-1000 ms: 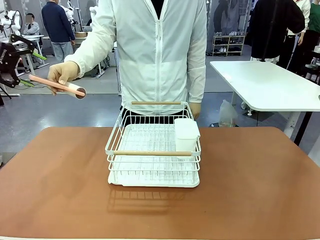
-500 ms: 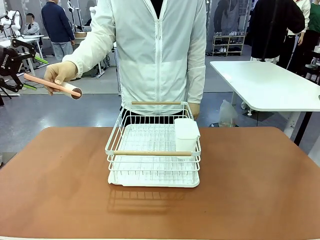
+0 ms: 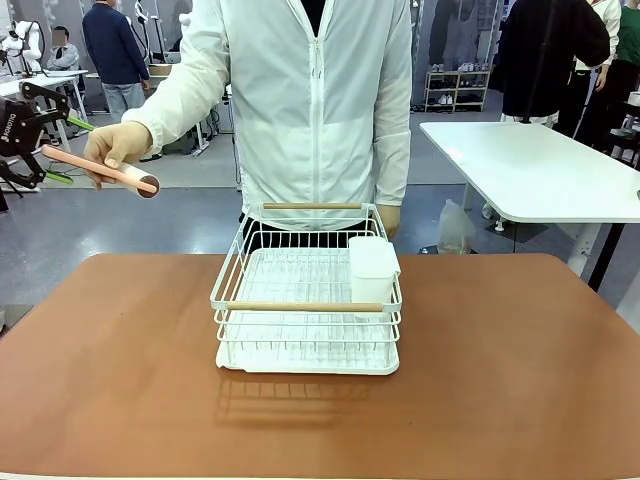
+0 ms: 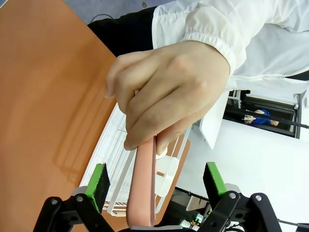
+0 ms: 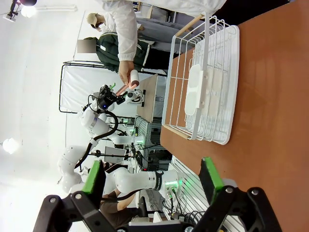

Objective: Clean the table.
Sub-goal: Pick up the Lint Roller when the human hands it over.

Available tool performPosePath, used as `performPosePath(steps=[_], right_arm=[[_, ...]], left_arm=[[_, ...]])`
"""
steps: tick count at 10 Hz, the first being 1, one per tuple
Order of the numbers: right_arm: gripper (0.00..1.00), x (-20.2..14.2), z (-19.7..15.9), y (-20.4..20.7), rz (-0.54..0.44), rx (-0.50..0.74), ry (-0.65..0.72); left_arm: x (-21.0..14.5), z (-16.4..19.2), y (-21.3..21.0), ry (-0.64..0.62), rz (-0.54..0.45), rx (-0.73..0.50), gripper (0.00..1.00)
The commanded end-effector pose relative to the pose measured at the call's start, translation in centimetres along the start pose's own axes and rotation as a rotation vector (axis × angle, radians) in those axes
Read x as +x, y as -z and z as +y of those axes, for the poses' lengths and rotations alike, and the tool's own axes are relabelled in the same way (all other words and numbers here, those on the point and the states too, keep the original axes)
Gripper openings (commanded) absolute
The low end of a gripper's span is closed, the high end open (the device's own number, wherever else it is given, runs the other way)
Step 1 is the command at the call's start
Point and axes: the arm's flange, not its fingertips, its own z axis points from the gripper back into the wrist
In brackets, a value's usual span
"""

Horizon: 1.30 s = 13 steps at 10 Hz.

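The left end effector (image 3: 68, 150) is raised at the robot's far left, its green-padded fingers (image 4: 100, 180) spread wide. A person's hand (image 3: 118, 143), arm stretched out, is closed round a pink-handled roller (image 4: 144, 186). The handle's end lies between those fingers, touching neither pad. The right end effector (image 5: 152, 176) hangs with its fingers wide apart.

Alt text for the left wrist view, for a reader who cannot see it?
A person's hand holds a pink tool handle out so that its end lies between the left gripper's open green-padded fingers, not yet clamped. Behind are a white wire dish rack and the reddish-brown table.
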Motion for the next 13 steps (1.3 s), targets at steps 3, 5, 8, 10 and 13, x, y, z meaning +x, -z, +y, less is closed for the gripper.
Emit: performPosePath(steps=[3, 5, 8, 10, 13], right_arm=[[1.00, 0.12, 0.40, 0.09, -0.003, 0.015, 0.001], [1.00, 0.12, 0.40, 0.09, -0.003, 0.015, 0.001], [1.00, 0.12, 0.40, 0.09, -0.003, 0.015, 0.001], [1.00, 0.12, 0.40, 0.09, -0.003, 0.015, 0.001], [1.00, 0.12, 0.40, 0.09, -0.003, 0.015, 0.001]], left_arm=[[0.60, 0.66, 0.91, 0.034, -0.037, -0.020, 0.86], [0.77, 0.58, 0.94, 0.039, -0.034, -0.030, 0.67], [0.70, 0.56, 1.04, 0.041, -0.030, -0.027, 0.41], [0.61, 0.49, 1.00, 0.043, -0.027, -0.028, 0.21], [0.37, 0.30, 1.01, 0.056, -0.028, -0.032, 0.00]])
